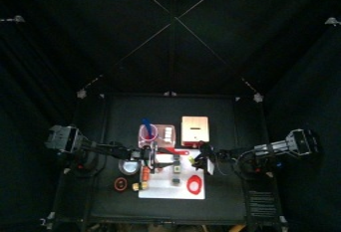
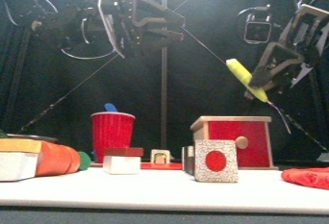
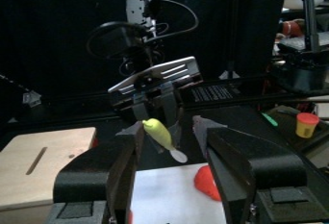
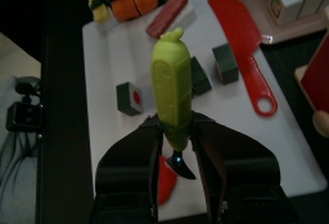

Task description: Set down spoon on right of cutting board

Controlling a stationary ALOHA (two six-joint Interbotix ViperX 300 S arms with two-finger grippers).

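My right gripper (image 2: 264, 79) hangs high over the table's right half, shut on a yellow-green slender utensil (image 4: 172, 69) with a whitish end (image 3: 175, 153); its jaws (image 4: 175, 136) clamp the lower part. A small blue utensil, the spoon (image 2: 110, 107), sticks out of a red cup (image 2: 112, 132) at mid-left and shows from above (image 1: 146, 127). A white flat board (image 1: 170, 192) lies at the table's front and a wooden box (image 3: 38, 161) shows beside it. My left gripper (image 3: 167, 129) is open and empty, raised at the left (image 2: 139, 24).
A wooden box with a red face (image 2: 234, 139) stands right of centre, with a small spotted block (image 2: 216, 161) in front. A red toy knife, toy food pieces (image 4: 129, 2) and small blocks lie on the white board. A red ring (image 1: 194, 185) lies at front right.
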